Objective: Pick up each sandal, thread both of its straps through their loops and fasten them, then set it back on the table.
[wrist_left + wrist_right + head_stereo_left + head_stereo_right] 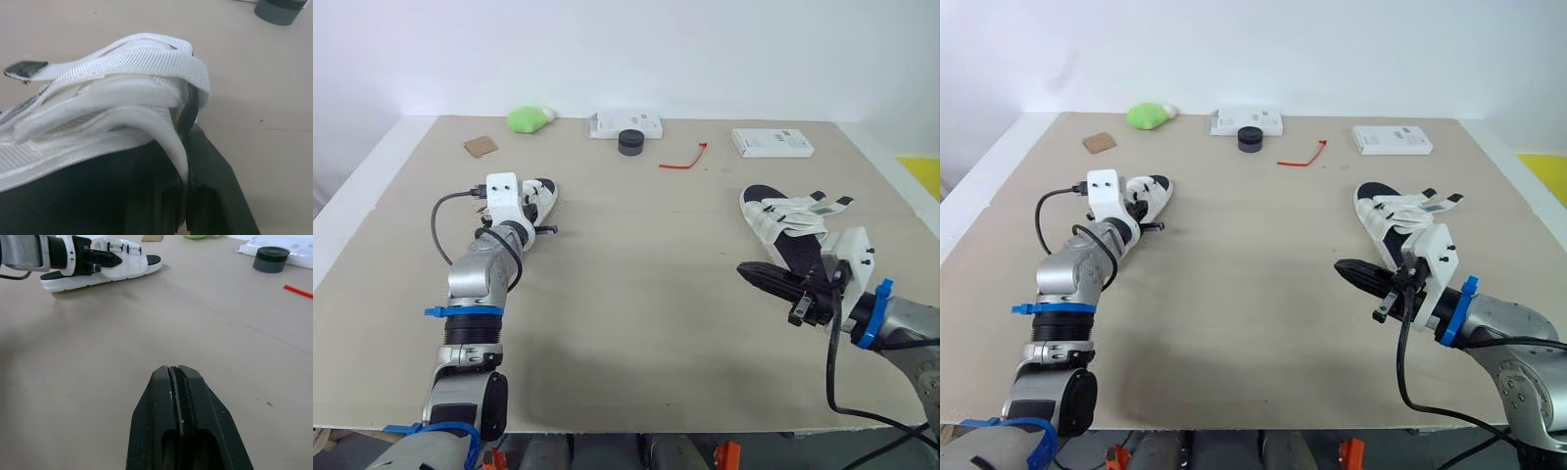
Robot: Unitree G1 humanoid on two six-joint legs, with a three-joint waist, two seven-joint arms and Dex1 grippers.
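My left wrist view shows what the head views hide: my left gripper (108, 258) pinches a white strap (166, 132) of the left sandal (545, 195), at the table's (636, 304) left. There are two sandals; the right sandal (781, 220) lies just beside my right gripper (751, 272), which is clenched on nothing.

- Table (636, 294): tan top, white edging.
- Green soft lump (529, 118): far edge, left.
- Brown card scrap (481, 146): near the lump.
- White flat box (626, 124): far centre; dark round puck (630, 142) just before it.
- Red tie (685, 159): lying loose.
- Second white box (771, 143): far right.
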